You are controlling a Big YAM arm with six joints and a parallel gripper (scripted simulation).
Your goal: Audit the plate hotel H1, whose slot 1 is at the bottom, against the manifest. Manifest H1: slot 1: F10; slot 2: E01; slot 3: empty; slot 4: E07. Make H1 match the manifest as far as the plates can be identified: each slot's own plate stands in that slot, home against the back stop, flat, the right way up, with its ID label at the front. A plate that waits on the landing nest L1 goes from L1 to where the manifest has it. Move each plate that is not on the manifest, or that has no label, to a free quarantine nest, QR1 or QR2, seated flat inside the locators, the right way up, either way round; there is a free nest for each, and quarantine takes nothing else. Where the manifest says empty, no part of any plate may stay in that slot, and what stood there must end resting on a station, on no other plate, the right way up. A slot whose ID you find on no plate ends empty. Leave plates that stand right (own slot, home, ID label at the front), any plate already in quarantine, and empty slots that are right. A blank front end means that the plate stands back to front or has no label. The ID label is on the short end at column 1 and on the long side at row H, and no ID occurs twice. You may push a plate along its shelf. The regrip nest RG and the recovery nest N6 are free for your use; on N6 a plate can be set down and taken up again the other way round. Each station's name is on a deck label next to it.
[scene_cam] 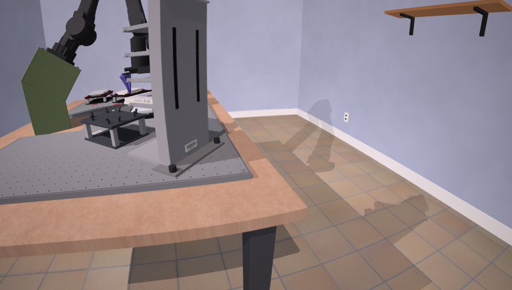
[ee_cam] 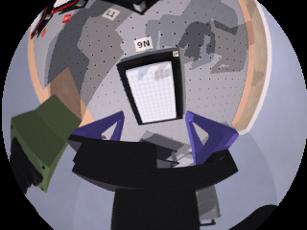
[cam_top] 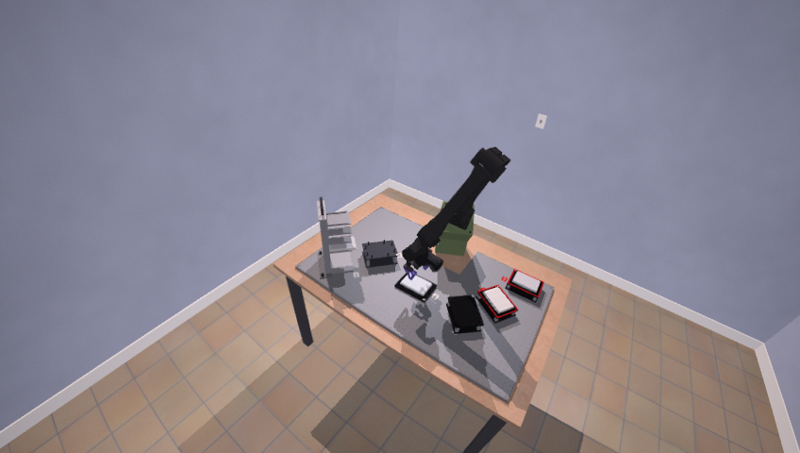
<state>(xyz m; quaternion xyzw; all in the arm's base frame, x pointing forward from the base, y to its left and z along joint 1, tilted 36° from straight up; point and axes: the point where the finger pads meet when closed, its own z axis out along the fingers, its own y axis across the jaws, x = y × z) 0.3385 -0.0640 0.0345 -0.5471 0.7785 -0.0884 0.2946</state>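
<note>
One white plate (cam_top: pixel 415 286) lies flat on recovery nest N6 (cam_top: pixel 429 295) at centre frame, top view, under the gripper (cam_top: pixel 410 274), fingers spread wide and holding nothing; likely parked here for taking up the other way round. Plate hotel H1 (cam_top: pixel 325 241) left of centre. Right of centre, two red-edged quarantine nests (cam_top: pixel 481 293) each carry a plate.

Exterior view: hotel's grey back panel (scene_cam: pixel 179 78) dominates upper left, hiding most slots.

Wrist view: plate (ee_cam: pixel 153 91) at centre, just beyond the purple fingers, beside the deck label (ee_cam: pixel 144 44).
</note>
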